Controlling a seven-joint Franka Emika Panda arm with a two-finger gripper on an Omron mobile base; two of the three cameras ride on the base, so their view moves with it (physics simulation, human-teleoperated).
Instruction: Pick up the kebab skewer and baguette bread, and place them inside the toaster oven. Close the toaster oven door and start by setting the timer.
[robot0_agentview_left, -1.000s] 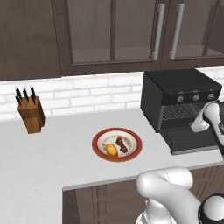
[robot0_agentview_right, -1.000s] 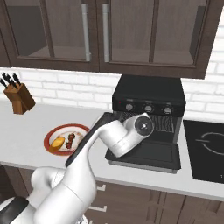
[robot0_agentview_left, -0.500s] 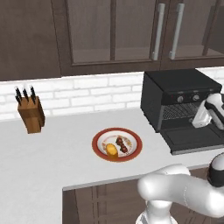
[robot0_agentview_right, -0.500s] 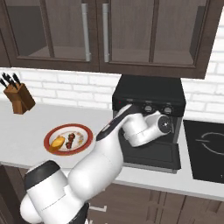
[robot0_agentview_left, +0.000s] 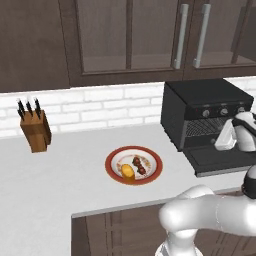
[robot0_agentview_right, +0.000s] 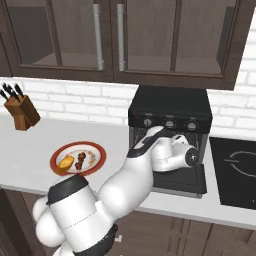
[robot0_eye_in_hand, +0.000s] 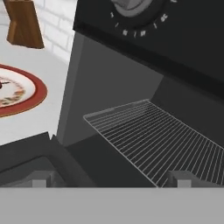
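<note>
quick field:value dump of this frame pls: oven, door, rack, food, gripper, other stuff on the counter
oven: large black boxy toaster oven with grey knobs, on the white counter
door: black drop-down toaster oven door lowered, open
rack: wire rack inside, nothing on it
food: small golden baguette bread and kebab skewer with dark red chunks, side by side on the red-rimmed plate
gripper: gripper open, holding nothing, at the oven mouth facing the rack
other: wooden knife block by the white brick wall

The plate (robot0_eye_in_hand: 17, 94) is cut by the hand view's left edge; the toaster oven (robot0_agentview_left: 200, 100) is at the left base view's right edge
</note>
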